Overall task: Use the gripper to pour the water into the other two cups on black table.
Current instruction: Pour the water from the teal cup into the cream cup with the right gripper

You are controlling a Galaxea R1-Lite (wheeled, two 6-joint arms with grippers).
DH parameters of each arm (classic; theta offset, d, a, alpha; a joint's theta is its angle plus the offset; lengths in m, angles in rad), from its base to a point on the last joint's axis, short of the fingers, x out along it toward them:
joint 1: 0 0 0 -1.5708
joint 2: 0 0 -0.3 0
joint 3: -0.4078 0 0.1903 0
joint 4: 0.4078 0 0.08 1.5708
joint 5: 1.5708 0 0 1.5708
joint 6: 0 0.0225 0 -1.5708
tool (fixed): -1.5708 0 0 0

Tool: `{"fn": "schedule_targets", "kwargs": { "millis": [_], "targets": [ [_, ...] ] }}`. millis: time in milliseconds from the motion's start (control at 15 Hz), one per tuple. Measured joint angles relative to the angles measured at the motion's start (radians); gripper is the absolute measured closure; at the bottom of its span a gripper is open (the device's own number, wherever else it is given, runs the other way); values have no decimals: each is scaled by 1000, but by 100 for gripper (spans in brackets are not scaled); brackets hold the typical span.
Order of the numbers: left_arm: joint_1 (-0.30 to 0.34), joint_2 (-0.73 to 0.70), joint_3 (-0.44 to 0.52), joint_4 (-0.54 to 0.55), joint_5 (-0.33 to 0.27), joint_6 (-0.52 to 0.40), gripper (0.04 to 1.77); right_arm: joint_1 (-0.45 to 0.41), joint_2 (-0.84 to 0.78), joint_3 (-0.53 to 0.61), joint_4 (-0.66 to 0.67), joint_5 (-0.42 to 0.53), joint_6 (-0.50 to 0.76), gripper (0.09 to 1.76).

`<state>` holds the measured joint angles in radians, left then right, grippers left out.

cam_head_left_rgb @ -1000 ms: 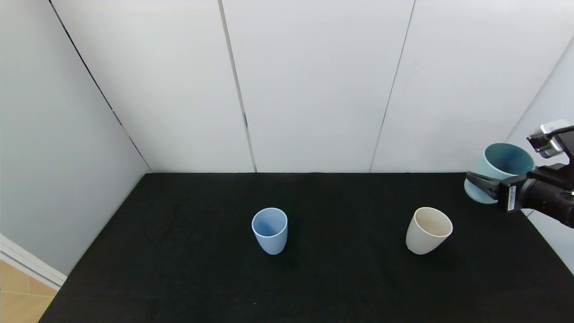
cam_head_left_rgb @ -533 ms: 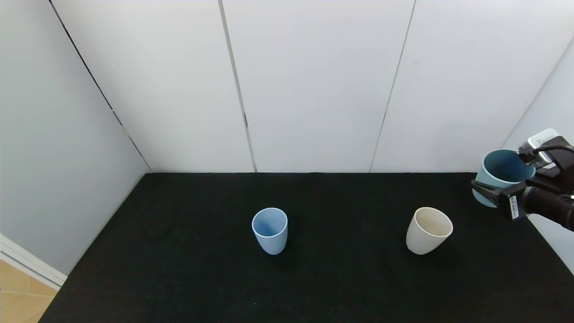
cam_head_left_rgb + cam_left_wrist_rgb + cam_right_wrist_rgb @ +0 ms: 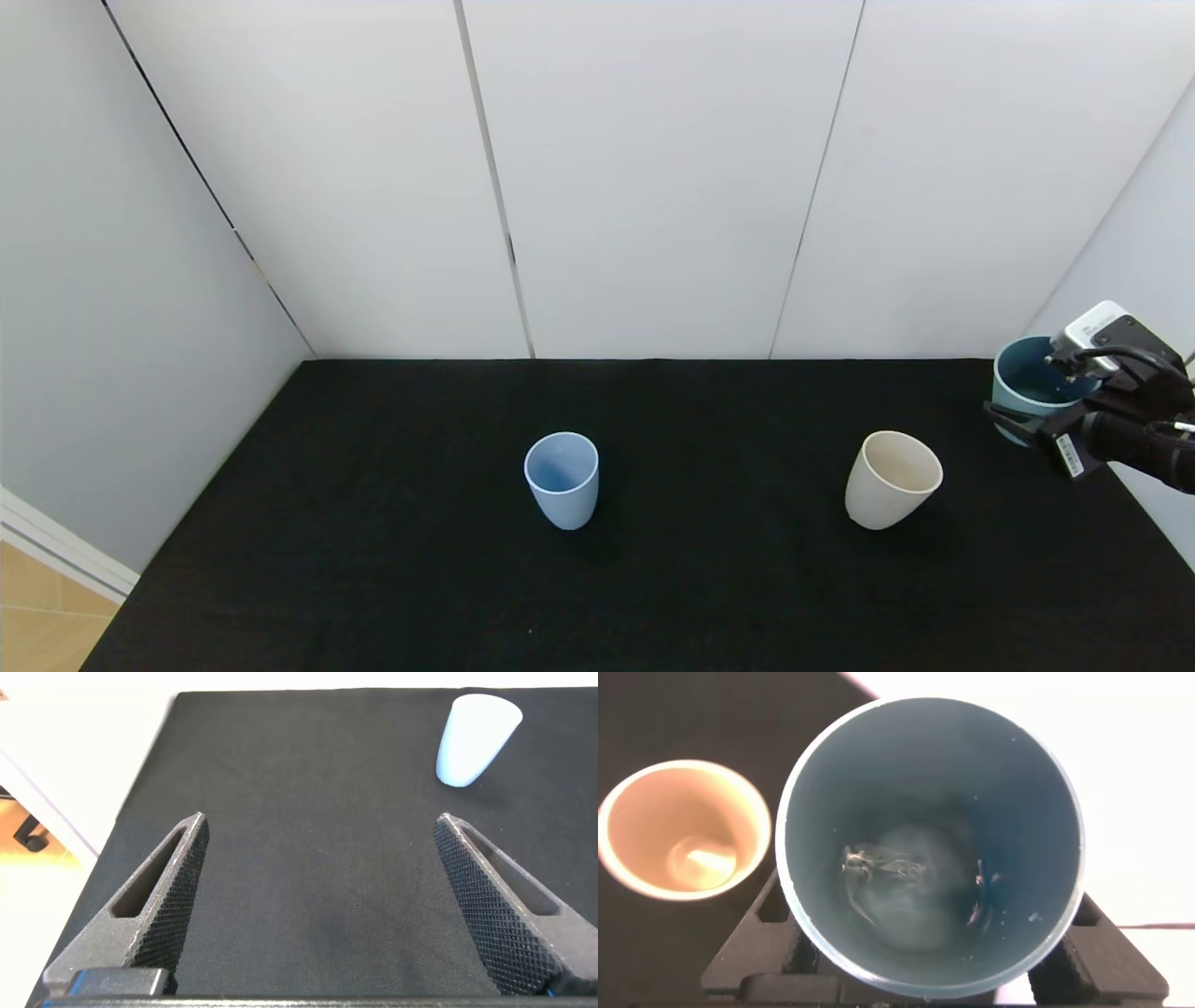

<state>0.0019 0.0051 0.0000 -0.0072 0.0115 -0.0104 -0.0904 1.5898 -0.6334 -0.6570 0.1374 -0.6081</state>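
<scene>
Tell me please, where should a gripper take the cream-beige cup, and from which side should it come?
Grip the cream-beige cup around its upper wall, just under the rim, coming level from the robot's right. It stands upright and open on the black table with no handle, and it narrows toward the base, so a low grip would likely slip. The right gripper is nearest but holds the teal cup.

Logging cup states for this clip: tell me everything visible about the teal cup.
The teal cup is a handleless matte tumbler, darker teal inside, with a thin pale rim. The right gripper is shut on it, fingers clamping its lower wall from both sides. It is roughly upright, at the far right edge of the table, beyond and right of the beige cup. In the right wrist view a little water glints at the bottom, with droplets on the inner wall.
</scene>
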Motion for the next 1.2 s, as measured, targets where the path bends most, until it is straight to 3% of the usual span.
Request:
{"fn": "schedule_targets", "kwargs": {
  "millis": [667, 1200],
  "targets": [
    [0, 0, 0, 0, 0, 0, 9, 24, 16, -2, 0, 24, -113, 65],
    [0, 0, 0, 0, 0, 0, 9, 56, 38, -1, -2, -31, -340, 65]
  ]
}}
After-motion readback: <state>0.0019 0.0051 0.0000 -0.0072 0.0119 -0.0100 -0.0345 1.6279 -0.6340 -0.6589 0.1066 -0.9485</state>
